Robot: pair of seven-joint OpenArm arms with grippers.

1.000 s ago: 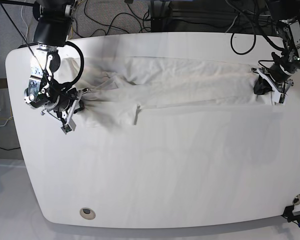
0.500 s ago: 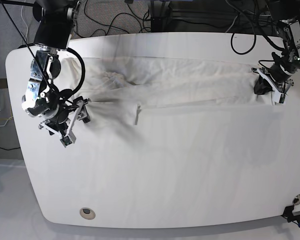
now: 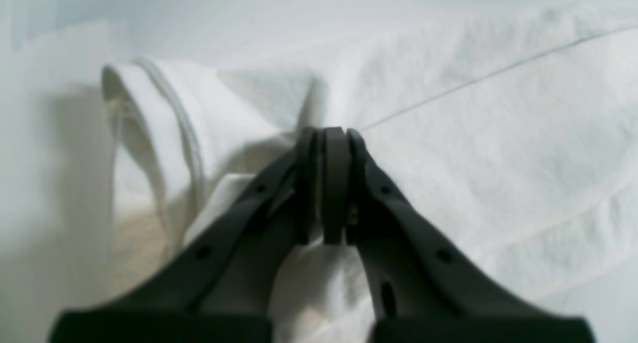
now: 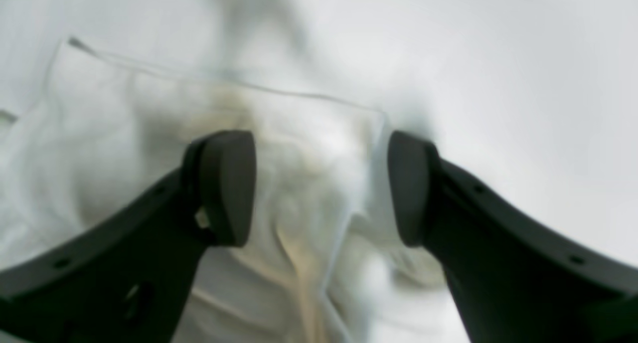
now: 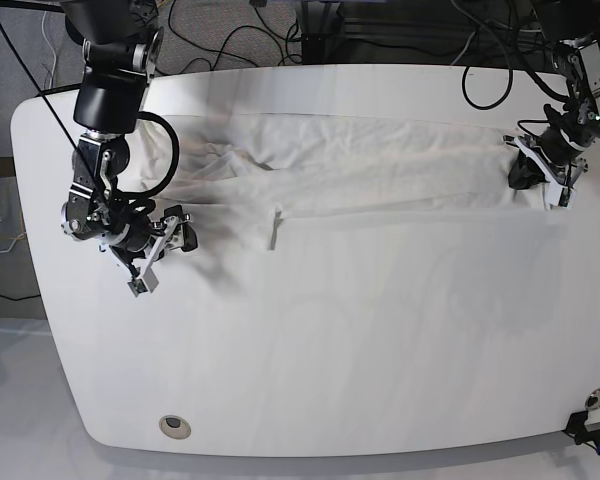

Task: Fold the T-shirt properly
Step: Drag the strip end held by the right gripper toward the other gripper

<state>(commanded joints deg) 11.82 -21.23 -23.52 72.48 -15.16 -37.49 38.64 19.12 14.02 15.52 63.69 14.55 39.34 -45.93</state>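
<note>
The white T-shirt (image 5: 380, 165) lies stretched in a long band across the far part of the table, with no print showing. My left gripper (image 5: 536, 178) is at its right end, shut on a bunched fold of the shirt; the left wrist view shows the jaws (image 3: 326, 183) closed with shirt cloth (image 3: 473, 133) pinched between them. My right gripper (image 5: 162, 248) is at the shirt's left end and open. In the right wrist view it (image 4: 321, 188) hovers over crumpled shirt cloth (image 4: 149, 123), holding nothing.
The white table (image 5: 330, 350) has a round grommet hole (image 5: 175, 427) near the front left and another (image 5: 597, 398) at the front right. Black cables (image 5: 280, 30) lie behind the far edge.
My right arm swung toward the table front and back a little to the right. The shirt's left end, earlier pulled up toward the gripper, now lies loose on the table. The left arm has not moved.
</note>
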